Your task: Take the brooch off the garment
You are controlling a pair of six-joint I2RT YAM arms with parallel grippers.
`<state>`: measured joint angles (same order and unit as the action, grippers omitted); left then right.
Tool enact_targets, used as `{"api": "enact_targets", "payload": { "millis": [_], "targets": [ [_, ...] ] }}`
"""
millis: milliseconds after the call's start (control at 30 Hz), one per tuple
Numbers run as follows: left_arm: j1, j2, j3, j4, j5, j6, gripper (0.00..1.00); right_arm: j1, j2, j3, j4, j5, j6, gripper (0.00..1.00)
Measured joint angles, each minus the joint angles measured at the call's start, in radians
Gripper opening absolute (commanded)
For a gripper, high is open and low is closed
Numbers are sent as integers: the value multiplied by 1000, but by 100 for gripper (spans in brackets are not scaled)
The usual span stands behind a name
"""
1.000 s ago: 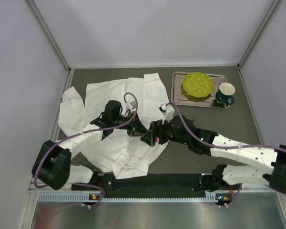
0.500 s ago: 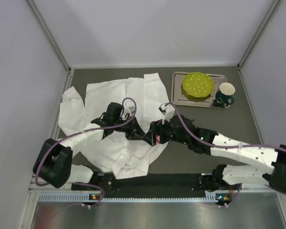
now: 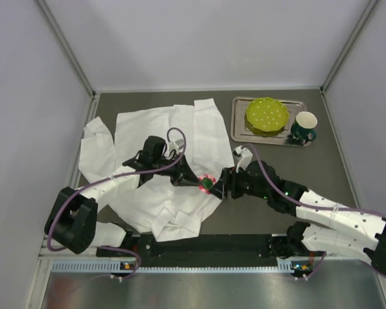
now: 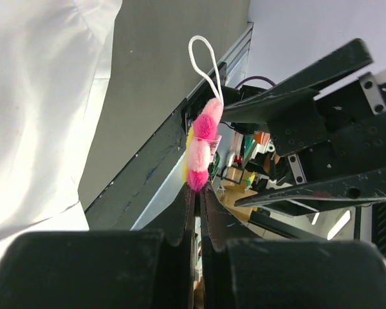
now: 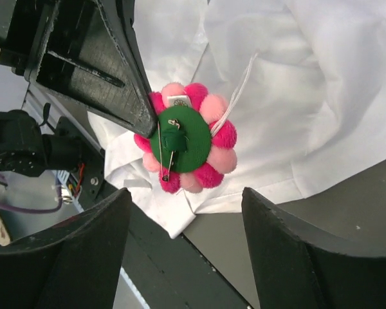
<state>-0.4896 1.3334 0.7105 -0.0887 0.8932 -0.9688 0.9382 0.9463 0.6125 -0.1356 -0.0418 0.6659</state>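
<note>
Clamping the brooch (image 5: 186,138) by its rim, the left gripper (image 4: 198,187) presents its pin-back to the right gripper (image 5: 186,209), whose jaws stand apart just in front of it, probably to work its pin or take it over.

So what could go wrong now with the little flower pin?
1. The left gripper pinches the brooch only by its fuzzy edge, so it might slip out and drop onto the garment.
2. The safety pin on the brooch's green back hangs well above the garment. If the brooch falls, it could snag the cloth.
3. The open right gripper sits very near, so the brooch's white loop could catch on a finger.
</note>
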Motion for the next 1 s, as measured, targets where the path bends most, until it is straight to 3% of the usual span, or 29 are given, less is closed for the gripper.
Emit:
{"api": "enact_targets", "payload": {
  "millis": [200,533,767,1000],
  "targets": [
    [0,0,0,21,13,37,0,-21,-4,-63,92,-101,32,49],
    [0,-4,0,29,33,60,0,-33,-3,-78,177,-126,65,47],
    [0,-13,0,29,35,60,0,-34,17,-78,178,-117,72,51],
    [0,-14,0,30,41,59,0,-34,33,-78,178,-116,70,38]
  ]
}}
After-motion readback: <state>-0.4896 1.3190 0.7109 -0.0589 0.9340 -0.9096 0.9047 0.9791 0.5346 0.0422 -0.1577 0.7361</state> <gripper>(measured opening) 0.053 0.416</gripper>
